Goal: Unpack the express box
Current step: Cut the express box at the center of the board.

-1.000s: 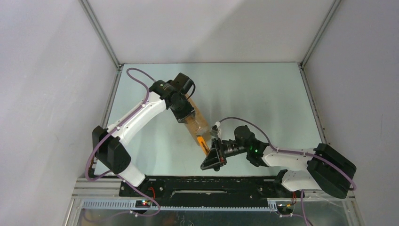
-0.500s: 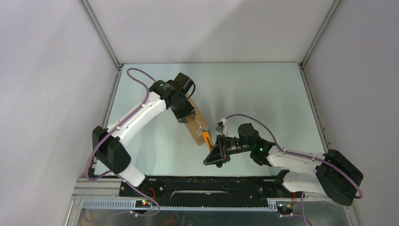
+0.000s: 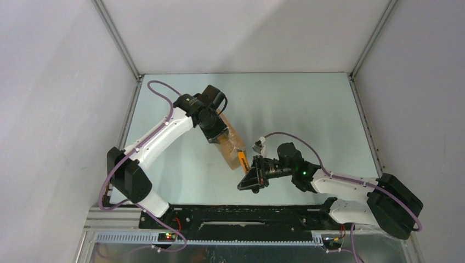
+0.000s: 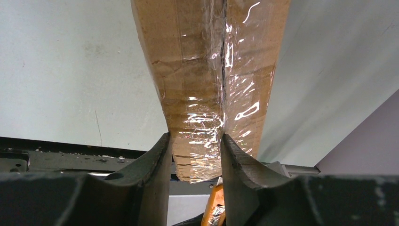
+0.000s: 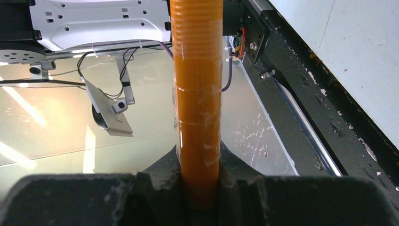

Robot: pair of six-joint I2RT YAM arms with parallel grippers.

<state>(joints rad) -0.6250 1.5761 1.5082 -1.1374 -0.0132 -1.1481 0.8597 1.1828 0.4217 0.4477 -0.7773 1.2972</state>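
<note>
Express box (image 4: pixel 207 70) pinched in L gripper (image 4: pixel 194 143); R gripper (image 5: pixel 197 186) clamps utility knife (image 5: pixel 196 94) just beyond L's tips. Cutting step, prob. Next: blade into tape seam (image 4: pixel 222 80).

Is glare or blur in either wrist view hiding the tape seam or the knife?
Left wrist: bright glare streaks on the clear tape of the brown cardboard express box, but the dark seam is readable. Right wrist: the slim orange utility knife is close and slightly soft; light streaks reflect off the shiny panel behind it.
</note>
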